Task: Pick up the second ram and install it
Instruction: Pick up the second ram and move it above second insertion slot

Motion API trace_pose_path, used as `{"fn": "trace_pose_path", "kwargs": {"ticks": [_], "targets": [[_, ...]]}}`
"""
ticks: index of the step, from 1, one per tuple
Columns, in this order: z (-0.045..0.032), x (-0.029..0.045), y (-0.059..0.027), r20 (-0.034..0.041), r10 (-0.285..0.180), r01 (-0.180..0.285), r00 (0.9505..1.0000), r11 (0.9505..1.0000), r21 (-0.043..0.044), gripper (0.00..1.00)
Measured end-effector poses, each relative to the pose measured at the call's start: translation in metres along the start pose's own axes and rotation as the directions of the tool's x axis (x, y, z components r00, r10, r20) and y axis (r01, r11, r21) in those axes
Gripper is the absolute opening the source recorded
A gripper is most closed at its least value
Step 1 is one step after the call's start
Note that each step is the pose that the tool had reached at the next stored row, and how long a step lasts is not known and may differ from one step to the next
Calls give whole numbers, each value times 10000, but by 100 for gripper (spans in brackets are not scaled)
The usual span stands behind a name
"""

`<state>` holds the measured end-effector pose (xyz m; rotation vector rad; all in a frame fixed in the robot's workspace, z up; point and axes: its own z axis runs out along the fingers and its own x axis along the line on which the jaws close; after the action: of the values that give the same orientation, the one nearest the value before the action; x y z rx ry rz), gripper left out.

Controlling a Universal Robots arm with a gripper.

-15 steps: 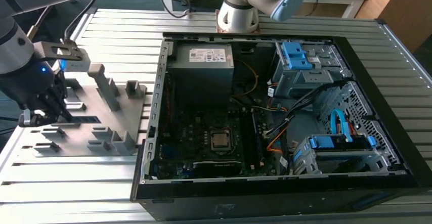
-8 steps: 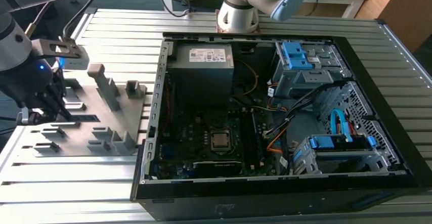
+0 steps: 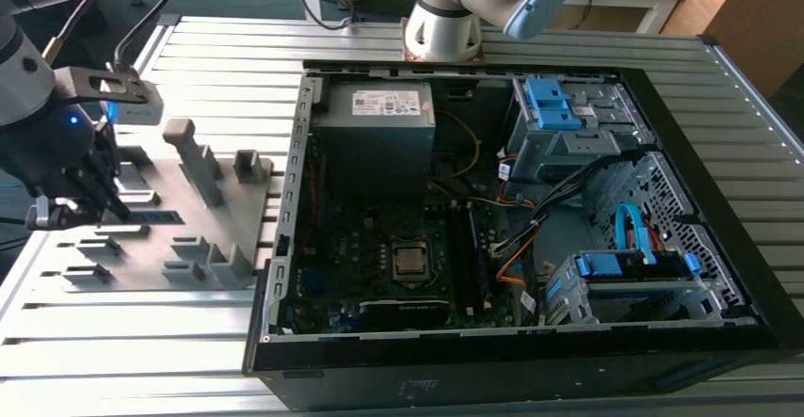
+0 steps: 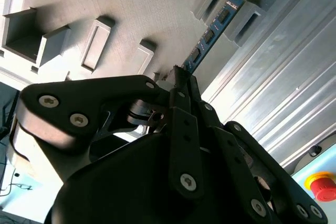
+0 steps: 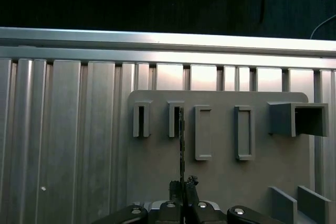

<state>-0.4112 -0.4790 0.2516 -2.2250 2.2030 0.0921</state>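
Aluminium slats form the worktop (image 3: 503,50), which carries every other item. The largest item is the open black case (image 3: 503,356), lying on its side at the exterior view's right, with the motherboard (image 3: 364,238) exposed inside. From these views it cannot be told whether any memory slot on the board is already filled.

At the exterior view's left, just beside the case, lies the grey plate (image 3: 151,248). Raised grey blocks on it serve as part holders.

The tool (image 3: 113,208) is low over the plate, well apart from the case. In both wrist views its fingers meet on the near end of the ram (image 4: 210,35), so the tool is judged to be closed and gripping the ram.

The ram is held on edge above the plate. The first wrist view shows it edge-on as a thin dark line (image 5: 181,140) running from the tool (image 5: 184,182) to a slotted block (image 5: 175,119). In the second wrist view its far end appears between two such blocks.

Task status:
- Grasp: appears made.
- Lift: done; the ram is clear of its holder.
- Transfer to the case: not yet done.
- Seating in the motherboard: not yet done.

The work is judged to be at an early stage.
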Motion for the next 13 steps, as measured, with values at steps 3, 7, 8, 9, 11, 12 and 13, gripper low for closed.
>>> {"fn": "trace_pose_path", "kwargs": {"ticks": [3, 7, 8, 9, 11, 12, 13], "targets": [[-24, -1, 1, 0, 0, 0, 10000, 10000, 0, 14], [-55, -3, 2, 0, 0, 0, 10000, 10000, 0, 14], [-62, -3, 2, 0, 0, 0, 10000, 10000, 0, 14], [-69, -3, 2, 0, 0, 0, 10000, 10000, 0, 14], [-83, -4, 3, 0, 0, 0, 10000, 10000, 0, 14], [-90, -4, 3, 0, -1, 1, 10000, 10000, 0, 14], [-97, -5, 3, 0, 0, 0, 10000, 10000, 0, 14]]}}
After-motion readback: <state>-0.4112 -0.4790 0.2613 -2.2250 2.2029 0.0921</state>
